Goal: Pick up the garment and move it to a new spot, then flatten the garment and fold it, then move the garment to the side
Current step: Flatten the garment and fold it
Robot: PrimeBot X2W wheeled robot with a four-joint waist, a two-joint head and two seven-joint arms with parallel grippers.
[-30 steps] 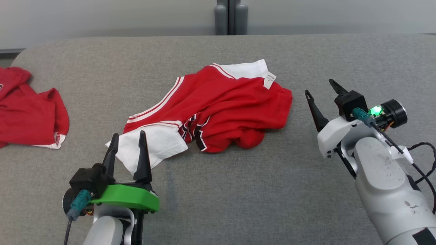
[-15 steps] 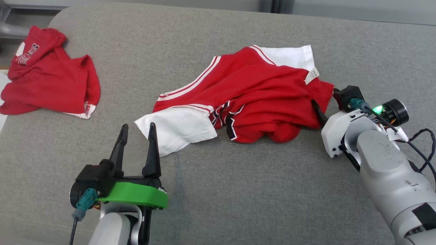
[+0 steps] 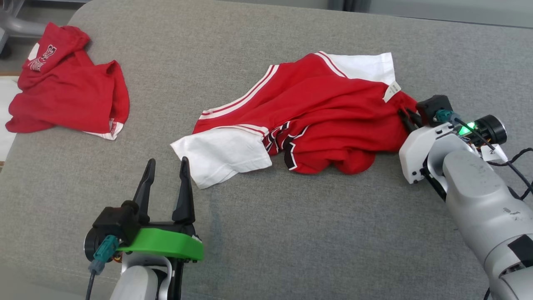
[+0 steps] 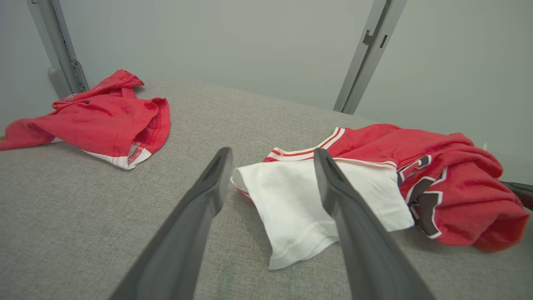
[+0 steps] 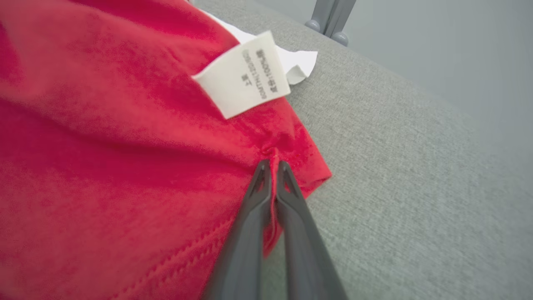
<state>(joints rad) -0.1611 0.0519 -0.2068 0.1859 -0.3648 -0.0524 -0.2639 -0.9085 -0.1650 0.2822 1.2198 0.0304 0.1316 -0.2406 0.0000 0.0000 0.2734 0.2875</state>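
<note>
The garment (image 3: 316,112) is a red shirt with white sleeves and striped trim, lying crumpled at the middle of the grey table (image 3: 291,233). My right gripper (image 3: 407,118) is shut on the garment's red right edge, pinching a fold of cloth (image 5: 272,160) just below its white care label (image 5: 243,75). My left gripper (image 3: 165,166) stands open above the table, just short of the white sleeve (image 4: 308,204), with nothing between its fingers. In the left wrist view the garment (image 4: 441,166) lies ahead and to the right of my left gripper (image 4: 272,156).
A second red garment (image 3: 66,96) lies bunched at the table's far left corner, also visible in the left wrist view (image 4: 100,118). Grey posts (image 4: 368,54) stand behind the table. My right arm's black cable (image 3: 516,166) hangs at the right edge.
My right gripper moved in to the garment's right edge and shut on the red cloth. The head camera tilted down and shifted. My left gripper stayed open.
</note>
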